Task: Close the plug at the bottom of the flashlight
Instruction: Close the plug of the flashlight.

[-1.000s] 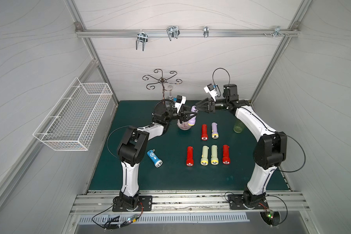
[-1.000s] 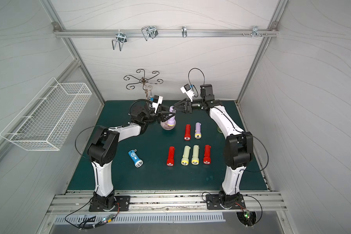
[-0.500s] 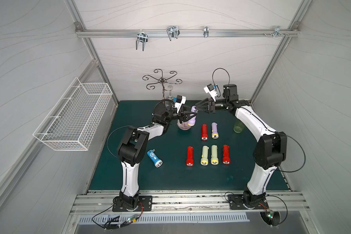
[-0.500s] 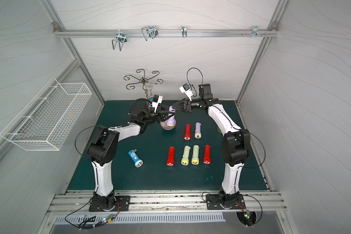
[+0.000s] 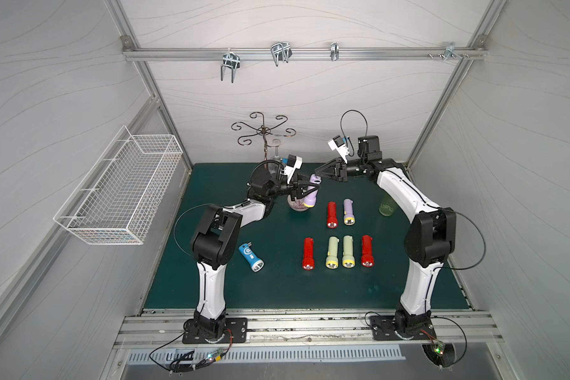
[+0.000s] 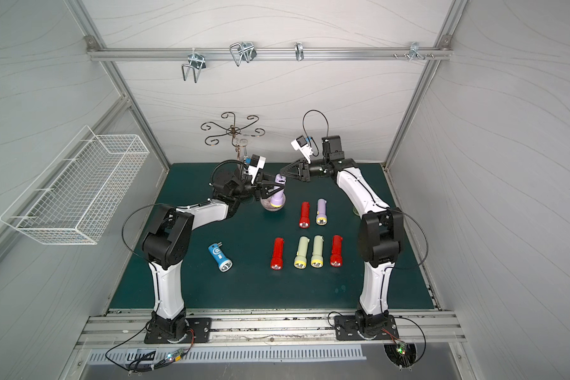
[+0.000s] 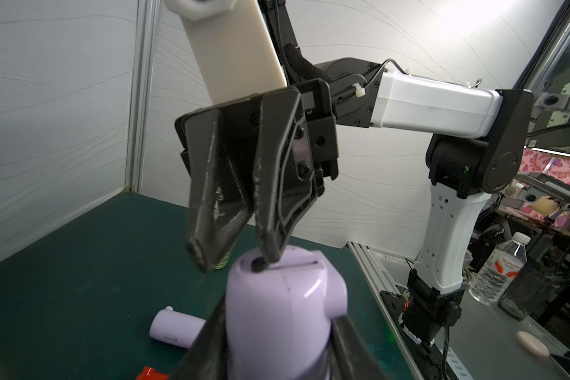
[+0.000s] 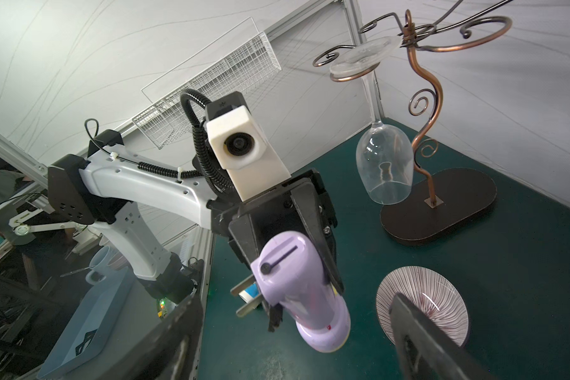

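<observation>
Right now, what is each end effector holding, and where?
Left end effector grips the lilac plastic flashlight around its body; right end effector holds nothing.

Wire basket (image 5: 119, 194); wineglass (image 8: 385, 164) (inverted) on stand (image 8: 458, 210) — striped bowl (image 8: 422, 283) near.

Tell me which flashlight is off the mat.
The purple flashlight clamped in the left gripper; the other seven, one also purple, lie on the green mat.

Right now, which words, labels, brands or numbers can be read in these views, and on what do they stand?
No text reads clearly.
Label on the water bottle: red print, too blurred.
Marking on the lying lilac flashlight: illegible.
Round emblem on the blue flashlight: too small.
Print on the green cup: too small.
The held lilac flashlight: no lettering shows.
</observation>
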Robot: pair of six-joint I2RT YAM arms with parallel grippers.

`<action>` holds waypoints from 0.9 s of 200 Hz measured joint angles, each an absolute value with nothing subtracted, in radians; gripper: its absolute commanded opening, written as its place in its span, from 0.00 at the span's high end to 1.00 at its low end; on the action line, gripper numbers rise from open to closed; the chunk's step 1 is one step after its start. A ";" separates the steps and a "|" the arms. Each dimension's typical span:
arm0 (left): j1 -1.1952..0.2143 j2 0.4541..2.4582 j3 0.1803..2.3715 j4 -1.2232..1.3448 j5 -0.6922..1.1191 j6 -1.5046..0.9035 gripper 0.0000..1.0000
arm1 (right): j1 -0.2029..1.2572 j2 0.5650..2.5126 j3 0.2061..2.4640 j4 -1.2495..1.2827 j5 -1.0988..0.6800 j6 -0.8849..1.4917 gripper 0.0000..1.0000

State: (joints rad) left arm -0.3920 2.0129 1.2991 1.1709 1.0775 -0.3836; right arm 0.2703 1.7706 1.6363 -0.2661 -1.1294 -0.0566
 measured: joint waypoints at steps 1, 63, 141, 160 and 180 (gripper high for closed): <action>-0.392 2.013 1.299 1.171 1.078 -0.384 1.00 | 0.272 1.773 1.638 -0.266 -1.130 -0.057 0.15; -0.393 2.013 1.299 1.182 1.099 -0.413 1.00 | 0.302 1.832 1.692 -0.279 -1.137 -0.059 0.30; -0.395 2.016 1.299 1.195 1.114 -0.454 1.00 | 0.304 1.853 1.705 -0.294 -1.152 -0.054 0.41; -0.396 2.017 1.299 1.195 1.118 -0.465 1.00 | 0.307 1.855 1.703 -0.299 -1.156 -0.056 0.38; -0.396 2.017 1.299 1.198 1.121 -0.473 1.00 | 0.307 1.855 1.702 -0.300 -1.156 -0.060 0.40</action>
